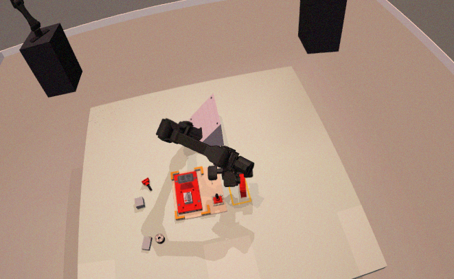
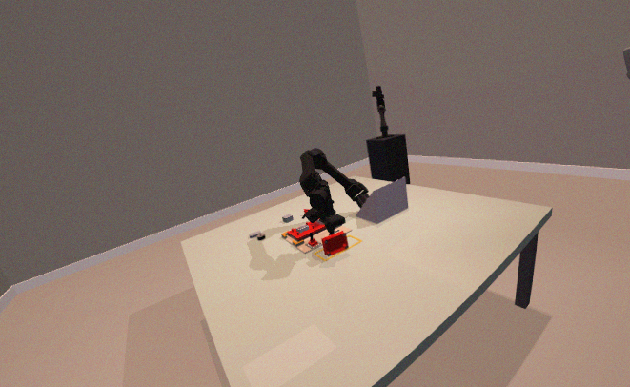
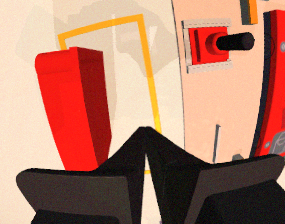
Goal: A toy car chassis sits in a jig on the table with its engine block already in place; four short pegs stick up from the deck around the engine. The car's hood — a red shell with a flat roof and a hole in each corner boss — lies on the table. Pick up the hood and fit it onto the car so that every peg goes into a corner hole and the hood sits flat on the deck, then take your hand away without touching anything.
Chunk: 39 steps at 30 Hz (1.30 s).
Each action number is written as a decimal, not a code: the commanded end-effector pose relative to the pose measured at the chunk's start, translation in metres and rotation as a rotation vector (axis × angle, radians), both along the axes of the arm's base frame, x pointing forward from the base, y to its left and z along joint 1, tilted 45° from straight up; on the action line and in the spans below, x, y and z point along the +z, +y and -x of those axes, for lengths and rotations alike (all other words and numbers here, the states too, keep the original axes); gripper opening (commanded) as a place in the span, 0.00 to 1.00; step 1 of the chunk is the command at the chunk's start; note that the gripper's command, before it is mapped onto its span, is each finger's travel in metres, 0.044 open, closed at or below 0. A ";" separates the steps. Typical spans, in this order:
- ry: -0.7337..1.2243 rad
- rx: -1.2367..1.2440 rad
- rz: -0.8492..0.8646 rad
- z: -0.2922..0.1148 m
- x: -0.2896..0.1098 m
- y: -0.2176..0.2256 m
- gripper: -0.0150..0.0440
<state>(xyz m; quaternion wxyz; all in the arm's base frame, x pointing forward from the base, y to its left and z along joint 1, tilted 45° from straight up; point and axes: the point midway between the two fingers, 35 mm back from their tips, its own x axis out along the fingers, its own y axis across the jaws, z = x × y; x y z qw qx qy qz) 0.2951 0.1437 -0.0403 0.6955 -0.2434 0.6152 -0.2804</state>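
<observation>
The red hood (image 1: 242, 187) (image 2: 335, 243) (image 3: 63, 105) stands on edge inside the yellow outline (image 1: 242, 203) (image 3: 150, 70). The red chassis (image 1: 179, 194) (image 2: 297, 234) (image 3: 280, 75) lies in the jig with orange corners (image 1: 179, 217) (image 3: 252, 11). The engine block (image 1: 187, 196) is on its deck, with small pegs around it. My gripper (image 2: 332, 232) (image 3: 144, 131) is shut and empty, pointing down above the outline's end near the arm base. In the wrist view the hood is left of the fingertips and partly hidden by the left finger.
A red holder with a black upright stem (image 1: 217, 199) (image 3: 235, 41) stands between chassis and hood. A pinkish wedge (image 1: 206, 115) stands by the arm base. Beyond the chassis lie a red part (image 1: 146, 181), two grey blocks (image 1: 139, 202) (image 1: 147, 243) and a ring (image 1: 156, 238).
</observation>
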 end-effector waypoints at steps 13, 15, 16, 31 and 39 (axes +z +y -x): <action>0.000 0.012 0.000 -0.002 -0.006 0.005 0.25; 0.000 0.012 0.000 -0.002 -0.007 0.006 0.25; 0.000 0.012 0.000 -0.002 -0.007 0.007 0.25; -0.001 0.012 -0.001 -0.003 -0.013 0.014 0.25; -0.001 0.012 -0.002 -0.004 -0.016 0.018 0.25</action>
